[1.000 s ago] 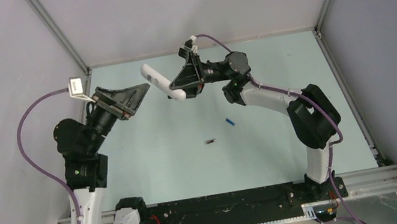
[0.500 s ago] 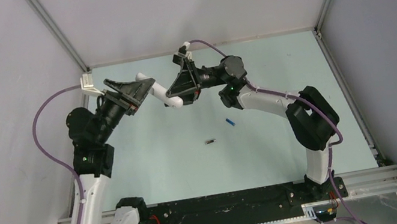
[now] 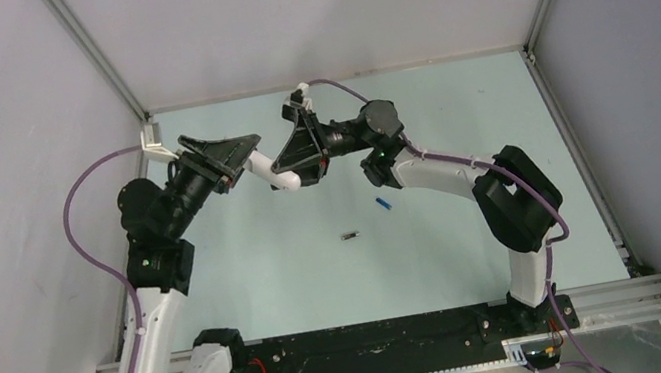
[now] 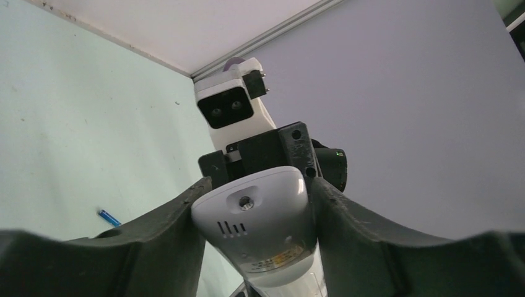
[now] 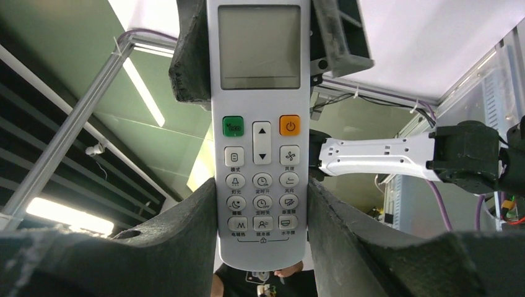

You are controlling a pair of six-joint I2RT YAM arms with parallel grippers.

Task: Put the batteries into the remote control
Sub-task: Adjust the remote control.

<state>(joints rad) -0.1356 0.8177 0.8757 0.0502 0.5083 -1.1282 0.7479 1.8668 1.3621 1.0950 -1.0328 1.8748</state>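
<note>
Right claw (image 5: 260,207) and left claw (image 4: 259,185) share one white remote control (image 5: 259,154), held above the bench (image 3: 455,105).
The right claw is clamped on the button end, a finger against each long edge. The left claw is closed around the display end. On the bench lie the blue battery (image 3: 383,203) and, near it, the dark battery (image 3: 350,236), well apart from the remote control.

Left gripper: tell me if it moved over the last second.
Yes. The left gripper has moved slightly right, its fingers closing on the remote control.
</note>
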